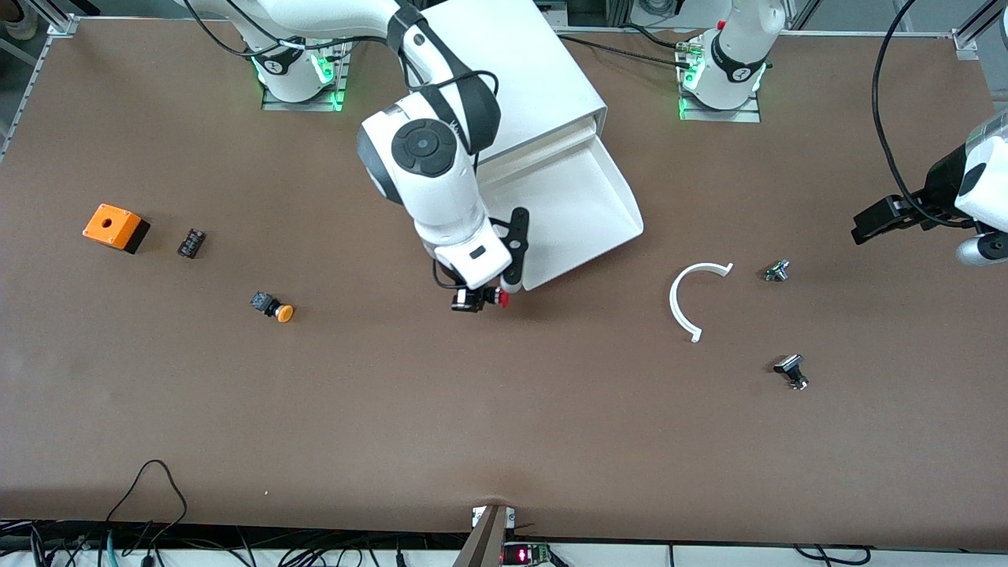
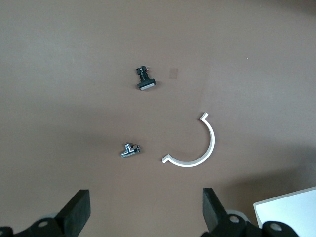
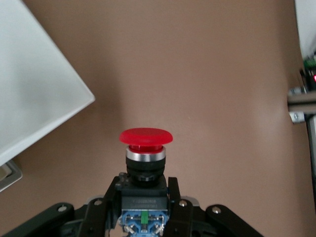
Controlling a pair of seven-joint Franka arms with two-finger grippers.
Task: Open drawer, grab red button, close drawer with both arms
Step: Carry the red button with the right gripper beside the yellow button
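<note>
The drawer (image 1: pixel 583 197) stands pulled out of the white cabinet (image 1: pixel 520 71), and its tray looks empty. My right gripper (image 1: pixel 472 300) is shut on the black body of the red-capped button (image 1: pixel 494 298). It holds the button over the table beside the drawer's front corner at the right arm's end. In the right wrist view, the fingers (image 3: pixel 174 195) clamp the button (image 3: pixel 145 137), with a corner of the drawer (image 3: pixel 34 94) beside it. My left gripper (image 1: pixel 866 228) is open and empty over the left arm's end of the table. In the left wrist view it (image 2: pixel 145 212) hangs above the table with the white arc piece and two small parts on it.
An orange box (image 1: pixel 116 227), a small black block (image 1: pixel 191 242) and an orange-capped button (image 1: pixel 273 307) lie toward the right arm's end. A white arc piece (image 1: pixel 697 299), a small metal part (image 1: pixel 777 271) and a black part (image 1: pixel 791 372) lie toward the left arm's end.
</note>
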